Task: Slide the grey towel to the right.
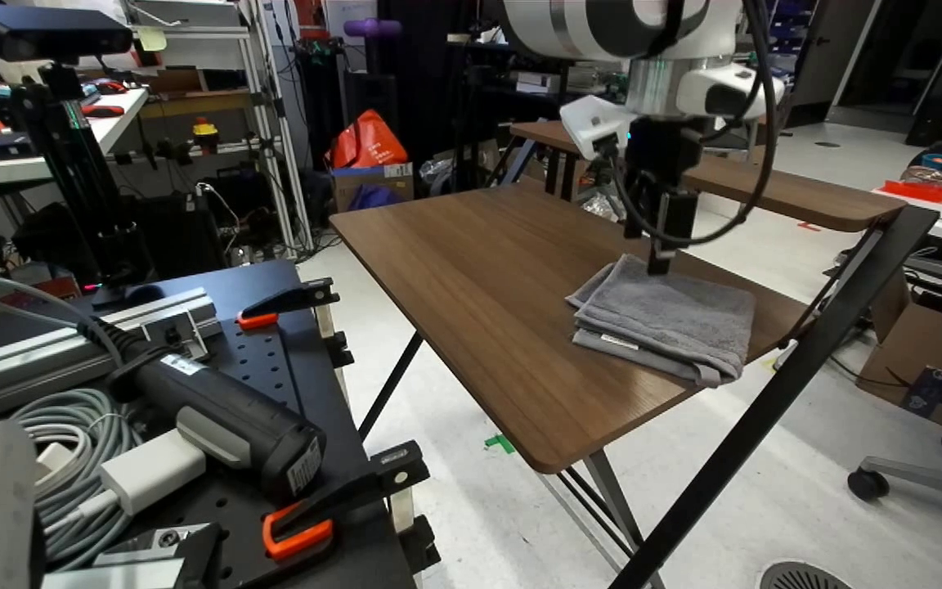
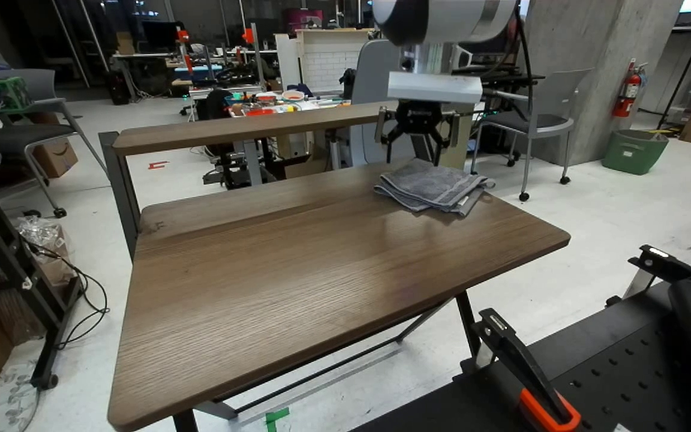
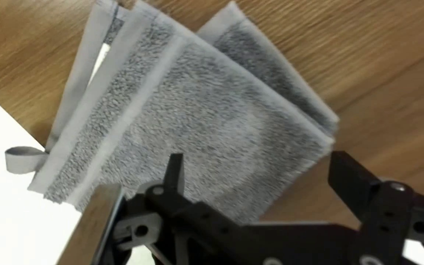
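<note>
The grey towel [image 1: 667, 315] lies folded in uneven layers near an edge of the brown table. It also shows in an exterior view [image 2: 429, 186] and in the wrist view [image 3: 204, 117]. In the wrist view its loop and one corner reach past the table edge. My gripper [image 1: 647, 245] points down over the towel's far side. It shows in an exterior view [image 2: 412, 161] with its fingers spread. In the wrist view the gripper [image 3: 257, 158] is open and empty. One finger is over the towel, the other over bare wood beside it. I cannot tell whether a fingertip touches the cloth.
The brown table [image 2: 261, 270] has a raised shelf [image 2: 249, 127] along one side. A slanted black leg [image 1: 773, 401] stands near the towel. A black cart top [image 1: 258, 352] with clamps, cables and a handheld device stands apart from the table. An office chair [image 2: 531, 120] stands behind.
</note>
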Motion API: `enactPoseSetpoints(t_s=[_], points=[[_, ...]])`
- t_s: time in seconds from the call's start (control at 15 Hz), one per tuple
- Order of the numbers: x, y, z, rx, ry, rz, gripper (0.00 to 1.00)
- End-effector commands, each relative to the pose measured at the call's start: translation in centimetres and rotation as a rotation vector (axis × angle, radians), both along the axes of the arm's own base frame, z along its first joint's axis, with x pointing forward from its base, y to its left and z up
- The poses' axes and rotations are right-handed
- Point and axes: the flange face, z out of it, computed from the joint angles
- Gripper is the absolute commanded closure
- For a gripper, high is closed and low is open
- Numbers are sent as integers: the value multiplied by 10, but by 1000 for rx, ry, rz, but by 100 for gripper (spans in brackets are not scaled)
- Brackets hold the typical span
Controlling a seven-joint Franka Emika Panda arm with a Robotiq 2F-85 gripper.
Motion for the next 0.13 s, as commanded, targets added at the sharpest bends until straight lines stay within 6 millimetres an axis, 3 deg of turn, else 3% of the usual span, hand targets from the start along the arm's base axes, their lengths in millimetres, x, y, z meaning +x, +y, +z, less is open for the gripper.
enactPoseSetpoints(t_s=[0.0,0.07], points=[[0,7,15,6,-9,9,0],[0,9,18,6,-11,12,0]])
